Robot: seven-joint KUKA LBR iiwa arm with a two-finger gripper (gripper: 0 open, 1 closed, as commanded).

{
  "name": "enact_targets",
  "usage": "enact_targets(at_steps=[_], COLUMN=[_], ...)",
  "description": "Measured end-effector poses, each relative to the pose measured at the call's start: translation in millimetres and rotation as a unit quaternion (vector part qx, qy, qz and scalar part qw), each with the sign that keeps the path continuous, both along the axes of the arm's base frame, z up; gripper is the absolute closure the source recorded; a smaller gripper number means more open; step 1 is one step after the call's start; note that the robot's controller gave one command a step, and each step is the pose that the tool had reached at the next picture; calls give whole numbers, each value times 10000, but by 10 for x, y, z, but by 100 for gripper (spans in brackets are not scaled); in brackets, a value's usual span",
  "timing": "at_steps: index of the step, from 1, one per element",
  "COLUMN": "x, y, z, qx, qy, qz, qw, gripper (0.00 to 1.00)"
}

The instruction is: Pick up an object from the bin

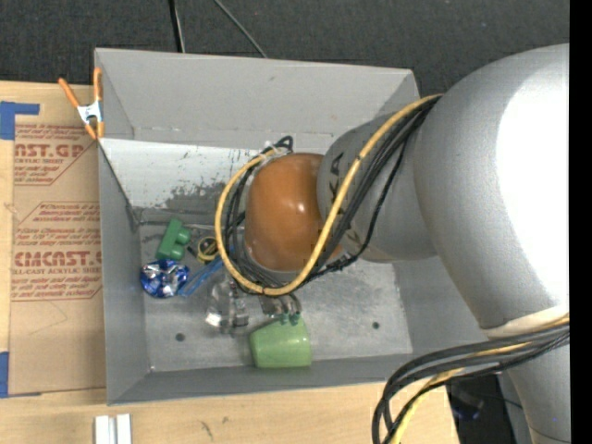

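Jaws near bin floor [370, 294] | smooth pale-green rounded lump [279, 346] just beside

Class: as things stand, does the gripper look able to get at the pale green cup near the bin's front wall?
Probably yes: the pale green cup lies uncovered just beside the gripper, though the front wall is close.

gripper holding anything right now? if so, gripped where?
Cannot tell. The gripper is down at the bin floor, beside a pale green cup and a blue stick; the orange wrist cover hides much of it.
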State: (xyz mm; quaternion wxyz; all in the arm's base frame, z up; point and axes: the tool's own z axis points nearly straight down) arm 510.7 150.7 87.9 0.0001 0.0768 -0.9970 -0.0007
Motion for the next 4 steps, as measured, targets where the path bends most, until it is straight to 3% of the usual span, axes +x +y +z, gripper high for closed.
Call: enact_targets(at_steps=[1,2,3,4], x=[-3,-1,-4,-1], y=[2,1,2,1], z=[-3,-1,-3,-1], qx=[1,1,2,2], qy=[4,2,5,2], qz=[2,2,2,0], qw=[10000,10000,10000,10000], gripper=[0,100,0,100])
